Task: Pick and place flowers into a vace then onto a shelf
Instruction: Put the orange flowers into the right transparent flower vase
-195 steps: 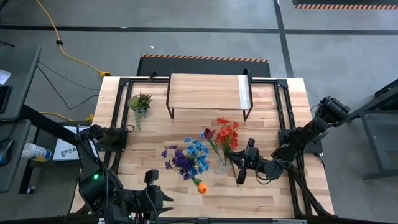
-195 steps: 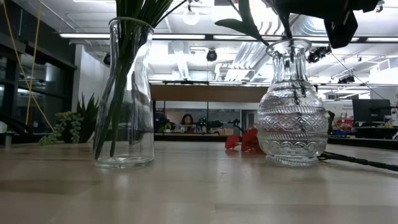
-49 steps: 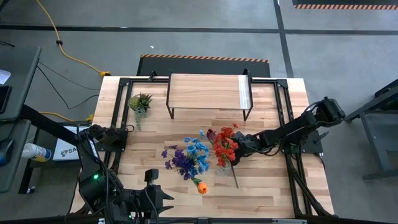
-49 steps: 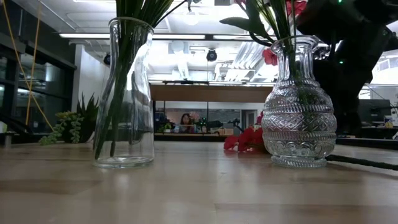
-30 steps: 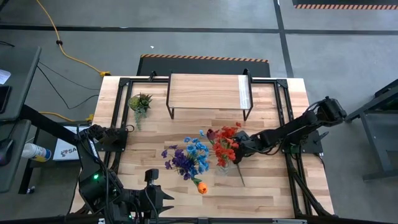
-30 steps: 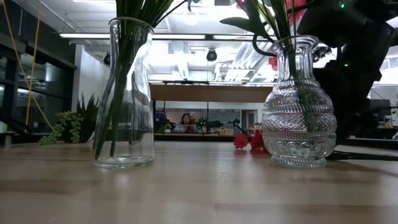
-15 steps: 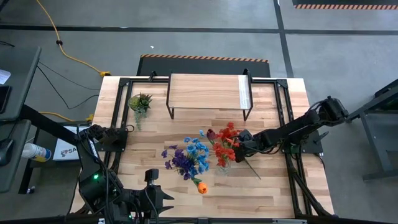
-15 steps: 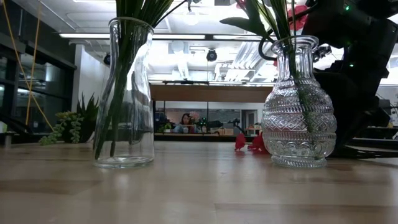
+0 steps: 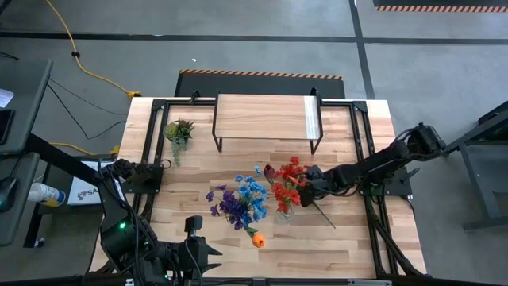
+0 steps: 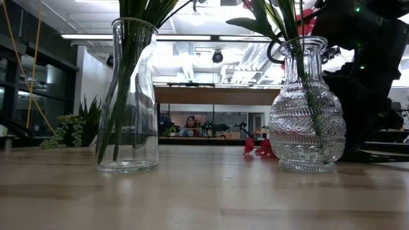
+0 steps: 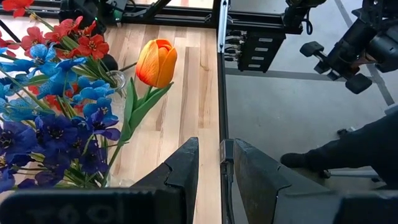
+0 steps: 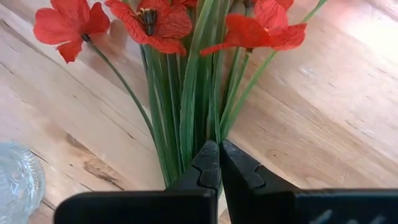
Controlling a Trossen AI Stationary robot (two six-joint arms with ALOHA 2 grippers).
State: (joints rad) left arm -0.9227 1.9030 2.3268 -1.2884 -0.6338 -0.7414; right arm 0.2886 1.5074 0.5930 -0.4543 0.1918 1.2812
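My right gripper (image 9: 308,179) is shut on a bunch of red flowers (image 9: 290,176) just right of the patterned glass vase (image 10: 307,121), which holds a few green stems. The bunch's long stem end (image 9: 325,217) trails toward the near right. A plain glass vase (image 10: 131,96) stands to the left with blue and purple flowers (image 9: 242,202) and an orange tulip (image 11: 156,61). The shelf (image 9: 266,117) stands at the far edge on its black legs. My left gripper (image 11: 216,163) waits at the near left, narrowly open, with nothing between its fingers. My right gripper pinches the bunch's green stems (image 12: 211,127) between its two fingers, a short way below the red blossoms, several stems together. The fingers come steeply from above, slanting from the table's right. The blossoms (image 12: 155,22) sit low over the wood beyond the fingertips.
A small spiky potted plant (image 9: 178,131) stands at the far left. Black frame rails (image 9: 361,143) run along the table's sides. A red blossom (image 10: 257,147) shows low behind the patterned vase. Bare wood lies near the front edge.
My right gripper has stayed beside the patterned vase but come down to the table top and turned well round. The bunch lay loose on the table before and is now in its hold: the long stem end has swung across the table toward the right edge, while the blossoms have stayed by the vase.
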